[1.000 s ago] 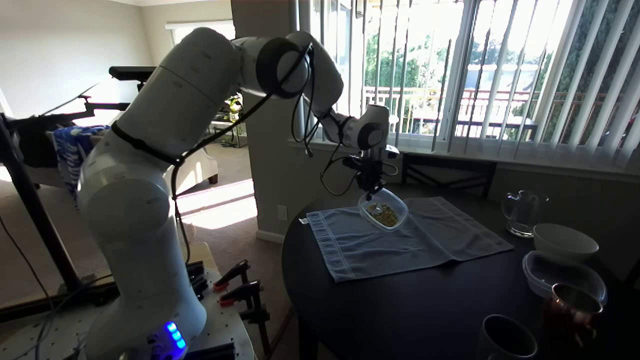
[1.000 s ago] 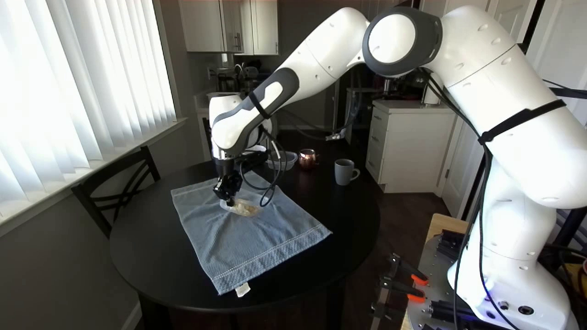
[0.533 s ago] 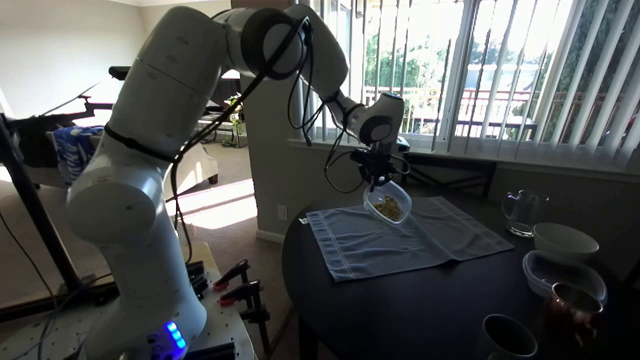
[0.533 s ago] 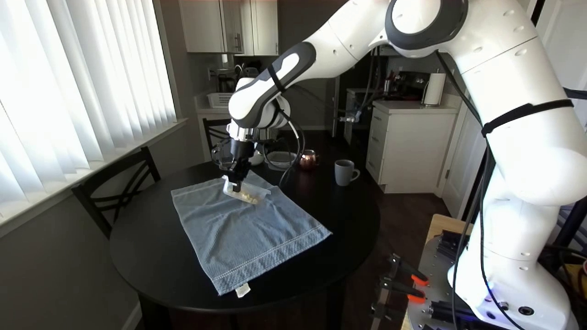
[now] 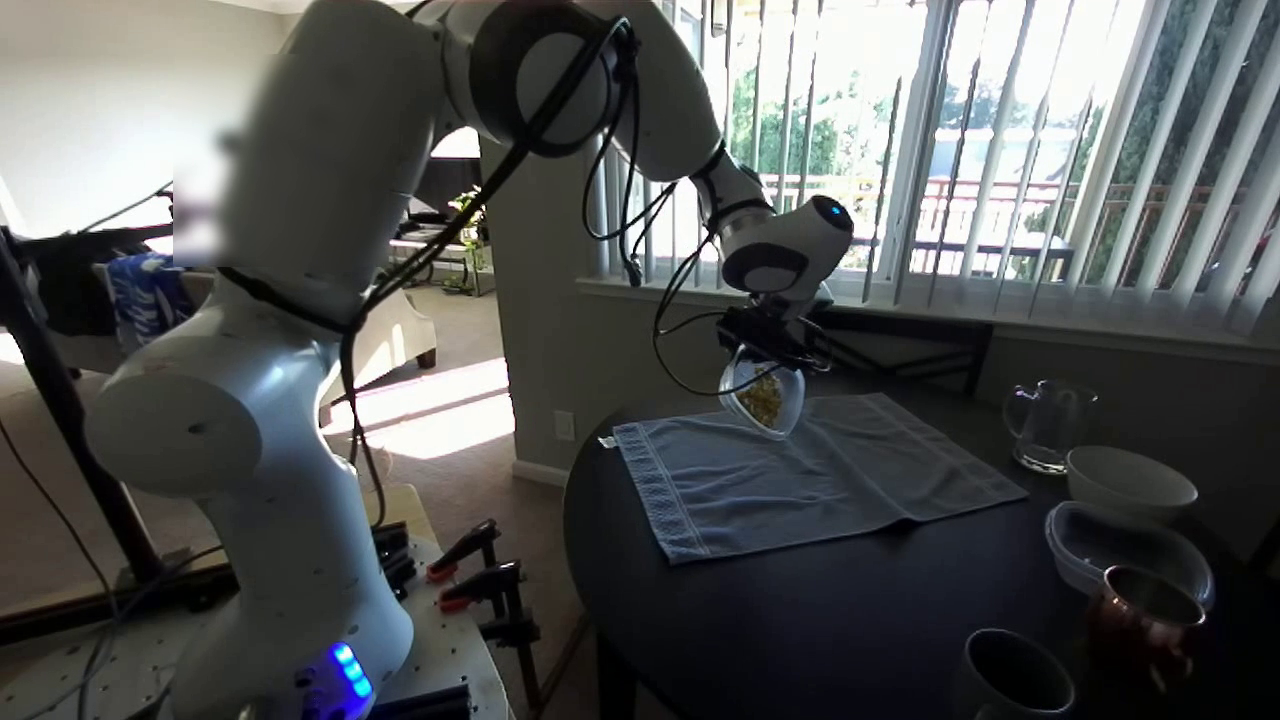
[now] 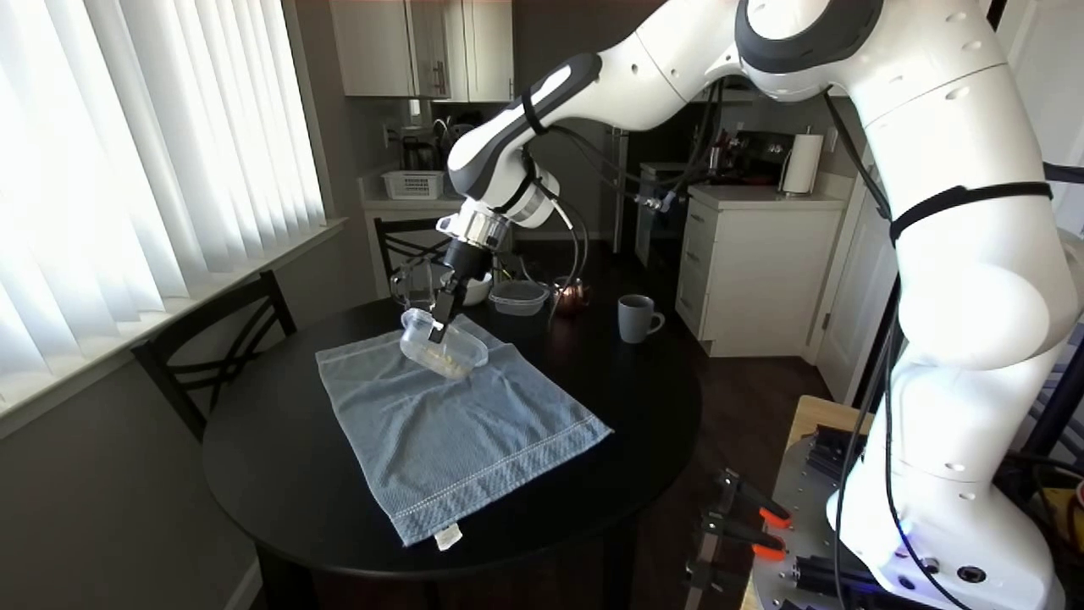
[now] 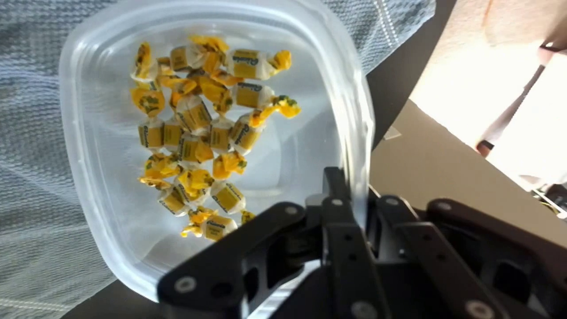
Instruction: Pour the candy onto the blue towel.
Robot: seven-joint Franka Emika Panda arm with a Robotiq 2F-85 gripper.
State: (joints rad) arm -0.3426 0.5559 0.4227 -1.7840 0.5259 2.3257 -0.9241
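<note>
Several candies (image 7: 192, 115) in yellow and white wrappers lie inside a clear plastic container (image 7: 305, 128). They also show in both exterior views as a yellowish heap (image 5: 762, 400) (image 6: 450, 364). My gripper (image 7: 354, 190) is shut on the container's rim, one finger inside and one outside the wall. The gripper also shows in an exterior view (image 6: 439, 329). The container is tilted and held above the blue towel (image 5: 780, 510). The towel lies flat with slight wrinkles, also in an exterior view (image 6: 449, 449) and behind the container in the wrist view (image 7: 31, 128).
The towel lies on a round black table (image 5: 820, 620). A glass pitcher (image 5: 1050, 425), white bowl (image 5: 1130, 482), second clear container (image 5: 1125, 550), copper mug (image 5: 1150, 620) and grey mug (image 6: 635, 318) stand on it, off the towel. A dark chair (image 6: 220, 339) stands by the window.
My arm has lifted the container a little off the towel and tilted it more. The candies have stayed inside it. The towel and the other tableware have not moved.
</note>
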